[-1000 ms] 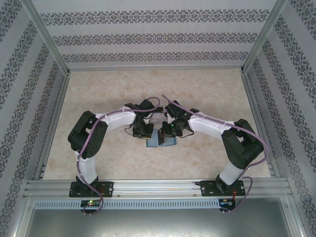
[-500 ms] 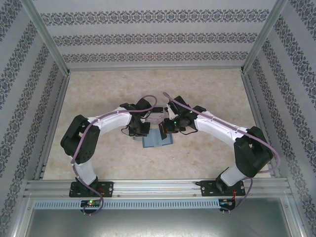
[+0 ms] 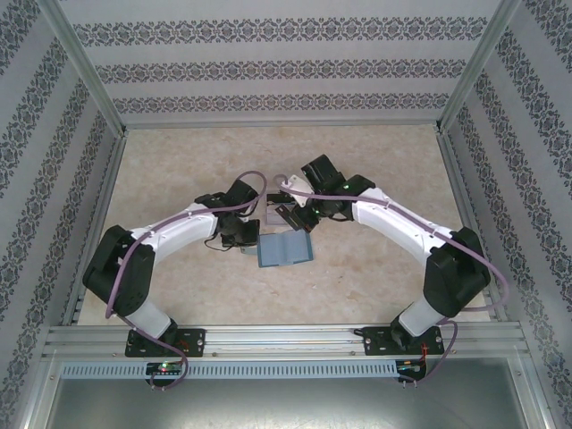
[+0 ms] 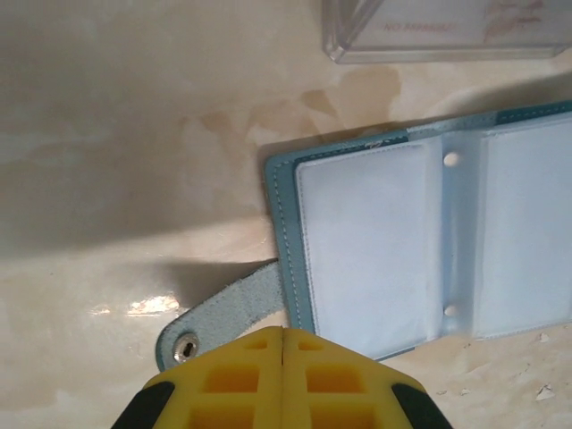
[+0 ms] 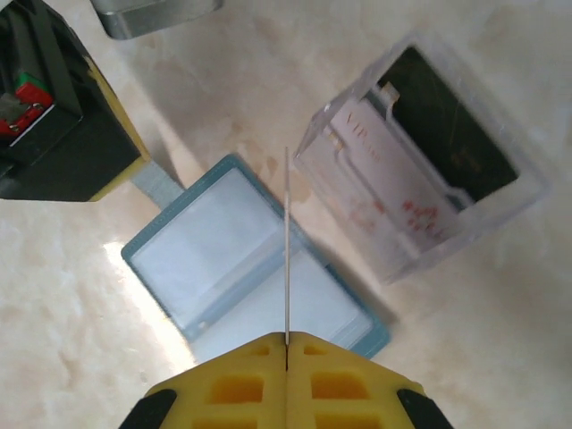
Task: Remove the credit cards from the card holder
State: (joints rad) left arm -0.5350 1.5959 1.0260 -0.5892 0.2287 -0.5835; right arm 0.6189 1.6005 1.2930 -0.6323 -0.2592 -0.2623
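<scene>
Both arms (image 3: 179,228) have moved higher up; left gripper (image 4: 282,332), fingers pressed together, hovers by the card holder (image 4: 375,241) lying open on the table (image 4: 134,134); right gripper (image 5: 286,338) pinches a credit card (image 5: 286,241) edge-on above it, beside the clear tray (image 5: 393,273)

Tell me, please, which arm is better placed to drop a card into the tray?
Right: the right gripper pinches a card edge-on beside the tray; the left gripper is shut, empty, by the card holder.

High rear overview, close downward wrist views, shared card holder (image 4: 357,241)
</scene>
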